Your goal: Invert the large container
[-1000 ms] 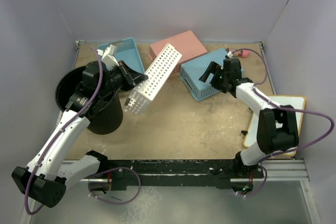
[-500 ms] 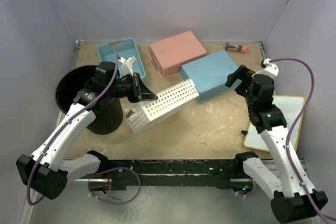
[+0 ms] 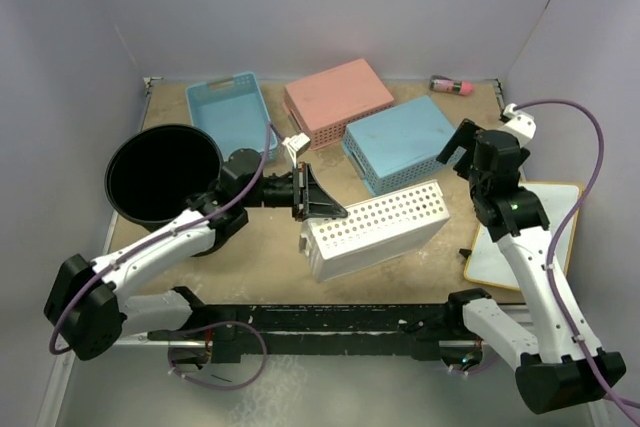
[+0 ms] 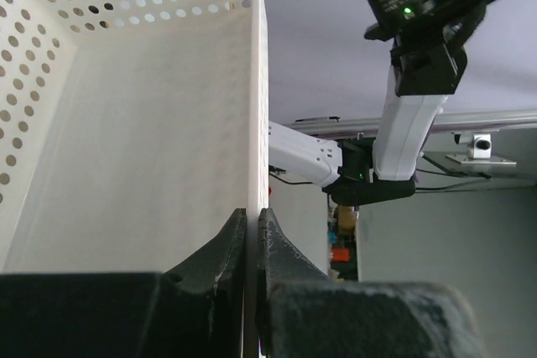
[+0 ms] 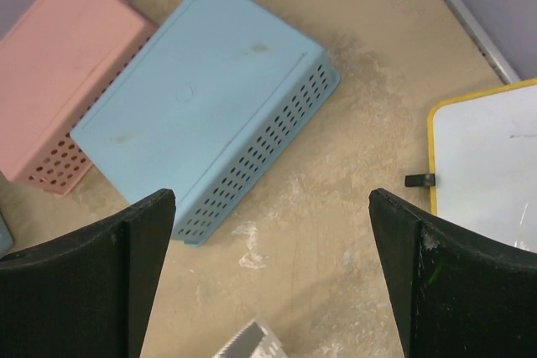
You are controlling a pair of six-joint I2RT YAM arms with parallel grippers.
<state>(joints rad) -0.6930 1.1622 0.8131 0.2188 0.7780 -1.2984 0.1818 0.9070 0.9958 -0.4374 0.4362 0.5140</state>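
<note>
Three plain, pale lavender-grey walls close the space in: a back wall (image 3: 330, 7), a left wall (image 3: 50, 97) and a right wall (image 3: 600, 77). The table (image 3: 270, 257) is tan and worn, with whitish scuffs. A thin metal strip (image 3: 400, 78) edges it at the back. A black rail (image 3: 330, 319) runs along the near edge. The light is soft and even, and the shadows are faint.

The top camera looks down on the whole table (image 3: 270, 252) from behind the arms. The left wrist camera, behind the left gripper (image 4: 253, 224), faces right, very near the white basket (image 4: 126, 140). The right wrist camera looks down on the upside-down blue basket (image 5: 210, 90). The top camera sees both baskets.
</note>
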